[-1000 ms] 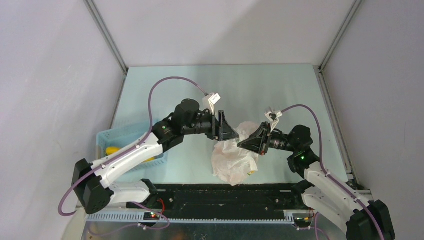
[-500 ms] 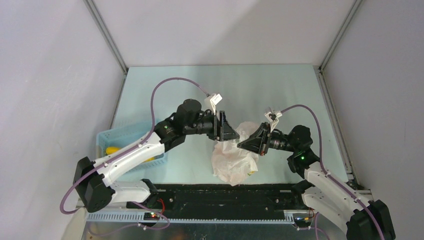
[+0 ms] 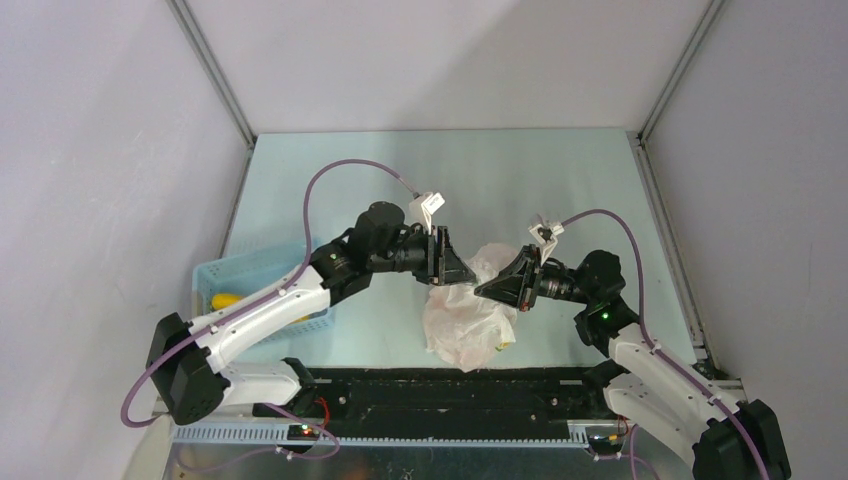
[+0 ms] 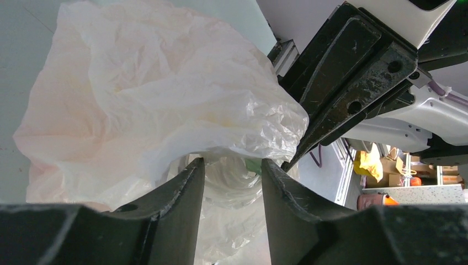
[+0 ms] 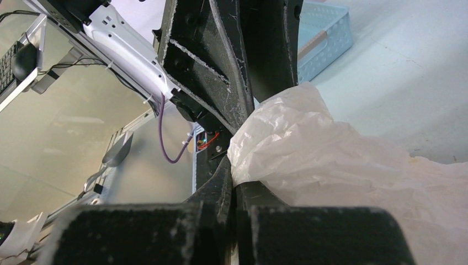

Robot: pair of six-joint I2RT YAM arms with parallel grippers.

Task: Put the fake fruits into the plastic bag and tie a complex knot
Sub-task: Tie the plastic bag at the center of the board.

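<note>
Jaws, left: left gripper (image 4: 229,165) part open with a narrow gap. Crinkled film of the plastic bag (image 4: 165,99) sits in the gap; cannot tell if it is pinched.
Jaws, right: right gripper (image 5: 234,185) clamped tight, with a fold of bag film nipped between the jaws.
Grippers: tips almost meet over the top of the bag, left coming from the left side and right from the right.
Bag: on the table (image 3: 560,180), centre, near the front edge. It is crumpled, with its top bunched up at the gripper tips.
Bag contents: faint peach tint shows through the film; cannot tell which fruits.
Fruit outside: at least two yellow fake fruits lie in the light blue basket (image 3: 250,272) at far left, well apart from the bag.
Knot: neck hidden by the grippers, cannot tell.
</note>
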